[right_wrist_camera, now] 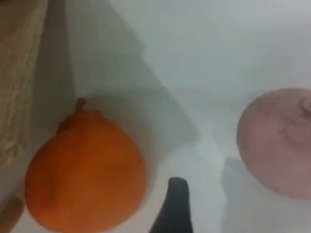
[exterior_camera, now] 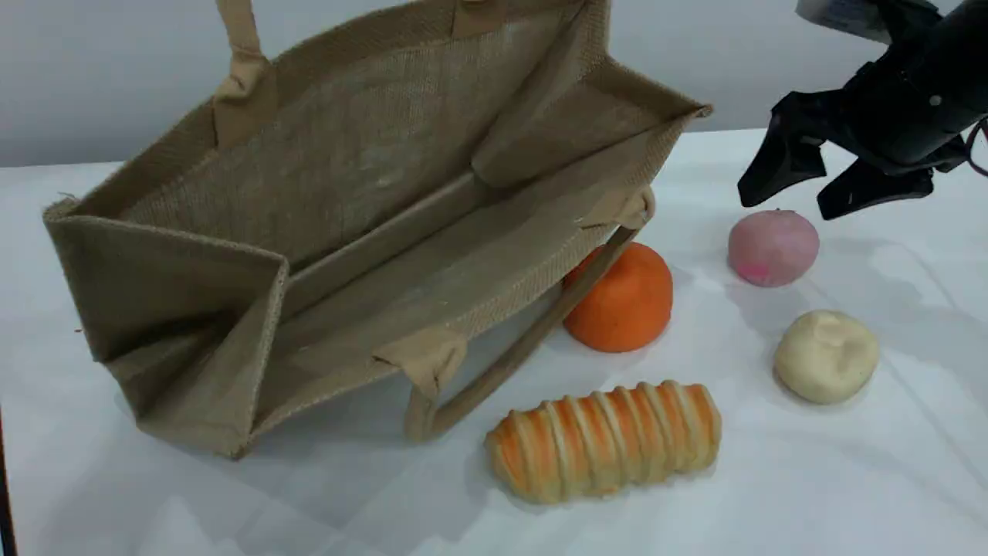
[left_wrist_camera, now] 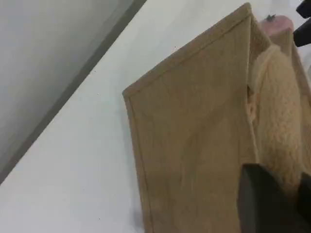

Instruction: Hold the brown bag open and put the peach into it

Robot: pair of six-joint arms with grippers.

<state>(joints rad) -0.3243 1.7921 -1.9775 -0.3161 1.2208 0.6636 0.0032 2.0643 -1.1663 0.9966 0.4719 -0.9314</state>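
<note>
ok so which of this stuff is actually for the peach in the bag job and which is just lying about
for the job: brown bag, peach
just lying about: orange fruit, striped bread roll, cream-white lumpy ball

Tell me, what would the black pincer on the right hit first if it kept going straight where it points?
Probably the pale pink round peach: the right pincer hangs open just above it, tips aimed down. Depth is unclear, so it might touch the white table beside it instead.
</note>
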